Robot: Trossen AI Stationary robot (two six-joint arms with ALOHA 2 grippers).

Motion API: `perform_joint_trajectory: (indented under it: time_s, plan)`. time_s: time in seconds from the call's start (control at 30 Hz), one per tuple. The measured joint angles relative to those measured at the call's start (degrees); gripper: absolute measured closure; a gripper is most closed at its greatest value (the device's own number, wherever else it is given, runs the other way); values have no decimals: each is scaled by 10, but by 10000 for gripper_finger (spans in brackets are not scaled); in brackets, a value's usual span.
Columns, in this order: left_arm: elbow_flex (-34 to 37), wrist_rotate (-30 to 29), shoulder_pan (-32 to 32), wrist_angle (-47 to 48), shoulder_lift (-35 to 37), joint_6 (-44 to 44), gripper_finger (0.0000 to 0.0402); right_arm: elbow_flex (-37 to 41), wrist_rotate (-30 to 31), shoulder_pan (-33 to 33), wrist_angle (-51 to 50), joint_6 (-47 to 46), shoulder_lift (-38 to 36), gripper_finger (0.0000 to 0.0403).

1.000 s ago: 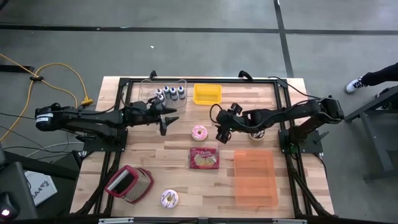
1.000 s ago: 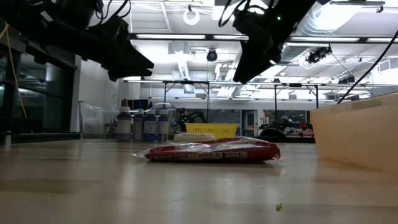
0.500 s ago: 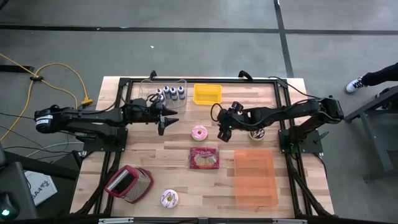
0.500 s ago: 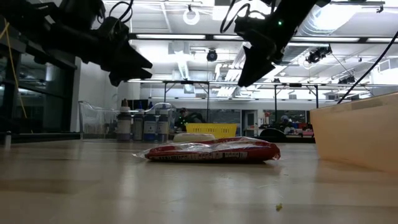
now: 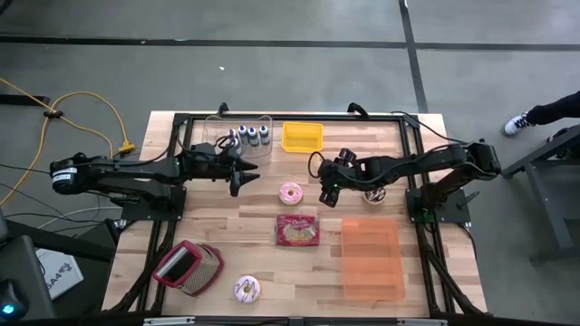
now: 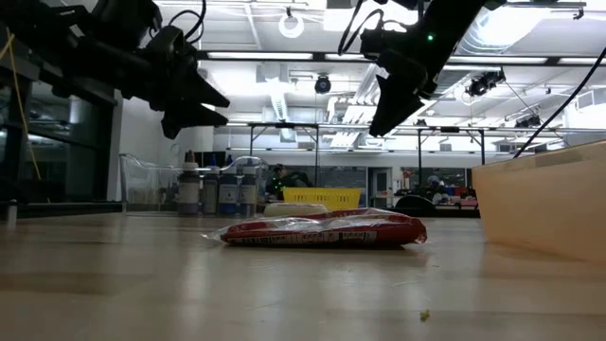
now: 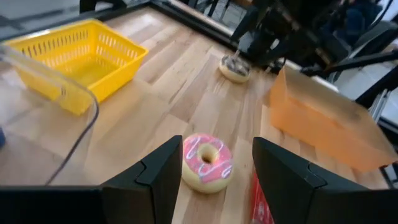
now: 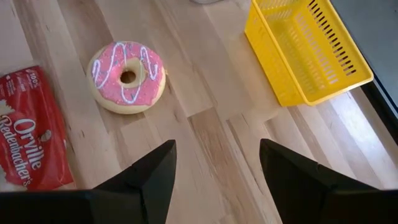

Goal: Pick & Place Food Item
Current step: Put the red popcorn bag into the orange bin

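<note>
Pink donut (image 5: 291, 193) sits mid-table between both arms. My right gripper (image 5: 323, 193) hovers closer, donut just to its left; left gripper (image 5: 241, 174) farther. Both open, empty.

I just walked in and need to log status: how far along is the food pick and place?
Nothing looks placed: the orange bin looks empty. Both grippers, left and right, hover open, flanking the pink donut. Grasping and placing remain; popcorn bag untouched.
</note>
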State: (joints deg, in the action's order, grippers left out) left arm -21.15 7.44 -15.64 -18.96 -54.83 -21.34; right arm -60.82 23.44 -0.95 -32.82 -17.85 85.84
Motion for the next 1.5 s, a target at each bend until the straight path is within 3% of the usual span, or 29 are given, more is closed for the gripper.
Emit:
perform_joint_trajectory:
  time_s: [0.47,0.87,1.13,1.5]
  plan:
    - [0,0,-3,19,2,8,213,0,7,9,-2,-47,0,183]
    - [-11,-17,-64,27,85,59,213,0,6,59,-3,-66,0,183]
    - [-11,-50,-89,78,94,80,213,0,0,101,-125,-141,0,183]
    - [-11,-46,-98,79,94,80,213,0,-136,116,-237,-237,0,183]
